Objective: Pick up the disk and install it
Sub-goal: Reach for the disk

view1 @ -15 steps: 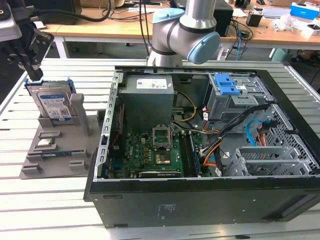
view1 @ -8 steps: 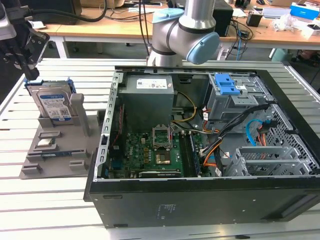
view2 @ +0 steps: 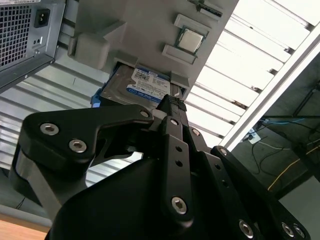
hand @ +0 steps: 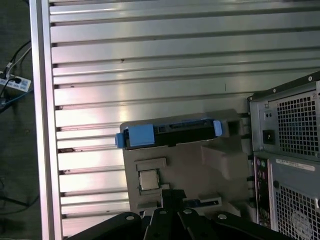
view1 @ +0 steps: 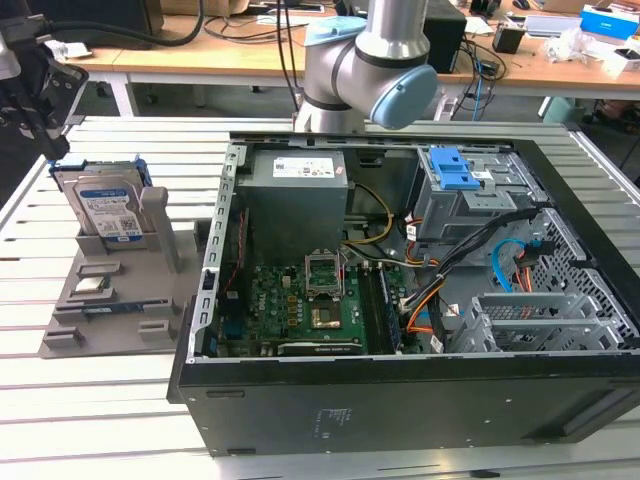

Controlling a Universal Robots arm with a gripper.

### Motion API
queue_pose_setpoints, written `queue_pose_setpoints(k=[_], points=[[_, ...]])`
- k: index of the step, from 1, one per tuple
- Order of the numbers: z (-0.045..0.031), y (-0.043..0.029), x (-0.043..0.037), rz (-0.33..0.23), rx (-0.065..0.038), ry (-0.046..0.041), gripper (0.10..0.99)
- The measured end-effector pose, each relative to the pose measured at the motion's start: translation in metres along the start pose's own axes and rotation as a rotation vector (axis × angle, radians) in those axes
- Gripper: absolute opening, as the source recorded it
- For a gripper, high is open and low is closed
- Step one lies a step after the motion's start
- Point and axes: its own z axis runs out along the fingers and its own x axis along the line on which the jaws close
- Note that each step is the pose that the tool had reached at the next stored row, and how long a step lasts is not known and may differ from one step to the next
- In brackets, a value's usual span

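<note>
Your disk stands on its edge in the slot at the far end of the grey holder. In the exterior view its label faces the camera. The holder sits on the slatted table, on the exterior view's left of the open computer case.

Nothing has hold of the disk. The gripper hangs above the holder with its fingers pressed together and nothing between them.

In the first wrist view you're looking down on the disk's top edge, with the blue frame showing at both ends. The small square chip on the holder lies between the fingertips and the disk, so the tips are near it but apart, with no contact.

In the second wrist view the tip lines up with the disk's label side, and the drive stands upright in its slot beyond.

The drive cage with the blue latch sits inside the case, well apart from the disk.
</note>
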Motion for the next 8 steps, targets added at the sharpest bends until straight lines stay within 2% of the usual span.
queue_pose_setpoints(k=[3, 8], points=[[0.002, 0.003, 0.0072, 0.0, 0.0, 0.0001, 0.106], [0.0036, 0.0059, 0.0124, 0.0, 0.0, 0.0002, 0.106]])
